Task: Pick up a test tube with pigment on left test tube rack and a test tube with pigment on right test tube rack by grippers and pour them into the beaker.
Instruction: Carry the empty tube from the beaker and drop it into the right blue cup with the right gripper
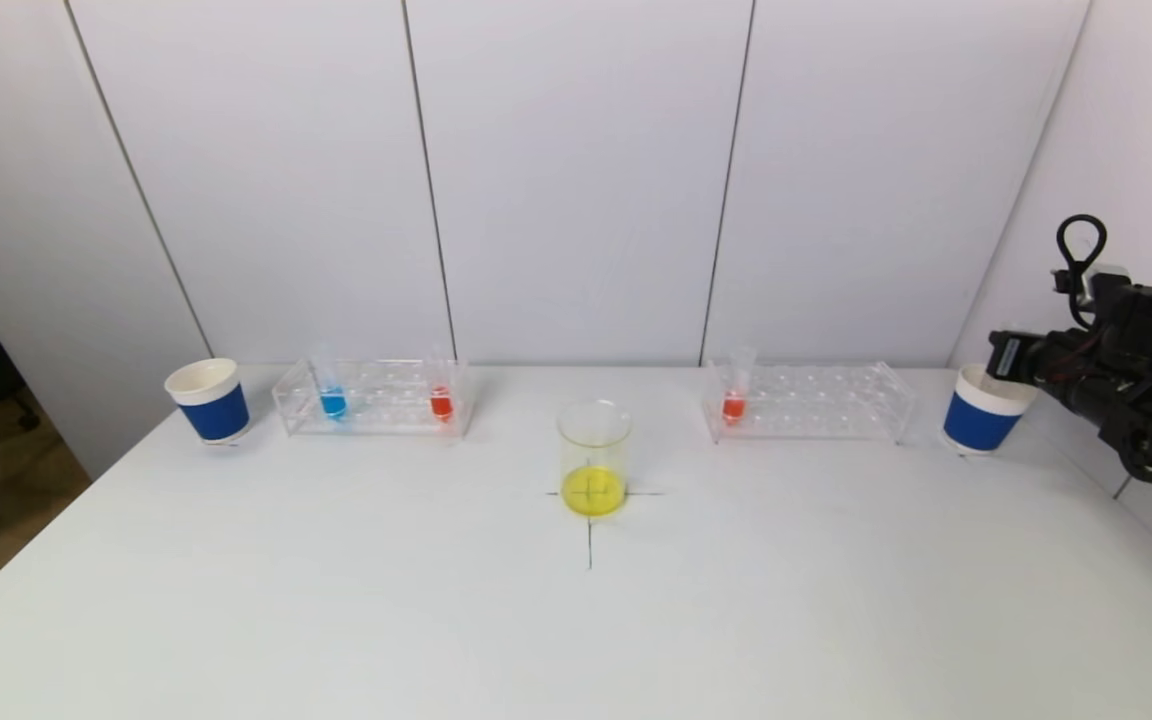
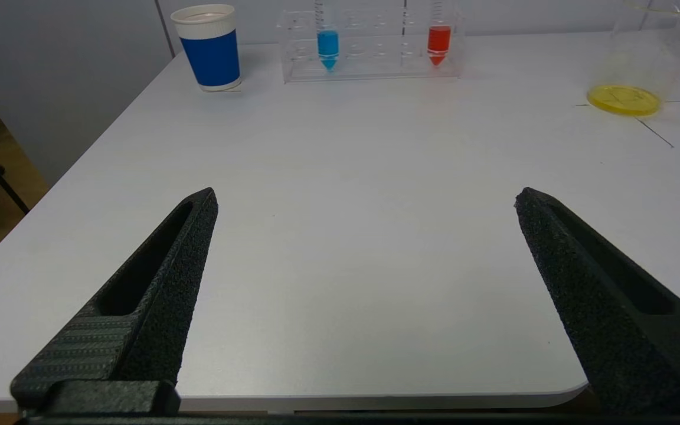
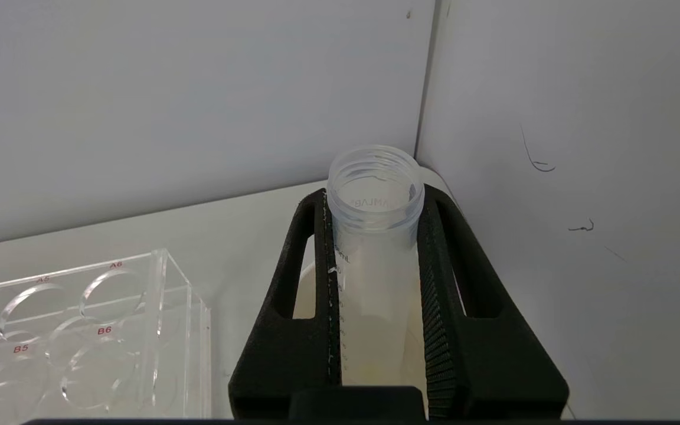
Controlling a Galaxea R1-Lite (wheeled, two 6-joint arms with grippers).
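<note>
The beaker (image 1: 593, 455) holds yellow liquid at the table's middle. In the left rack (image 1: 373, 397) stand a blue-pigment tube (image 1: 332, 400) and a red-pigment tube (image 1: 441, 402). One red-pigment tube (image 1: 733, 405) stands in the right rack (image 1: 808, 400). My right gripper (image 3: 373, 195) is shut on an empty clear test tube (image 3: 375, 260), held upright over the right blue cup (image 1: 981, 410). My left gripper (image 2: 366, 195) hangs open with nothing between its fingers, high over the table's front left edge and far from the left rack (image 2: 369, 47). It is out of the head view.
A second blue cup (image 1: 208, 400) stands left of the left rack. A black cross is drawn under the beaker. The wall corner is close behind the right gripper. The right rack's end (image 3: 80, 330) lies just beside the held tube.
</note>
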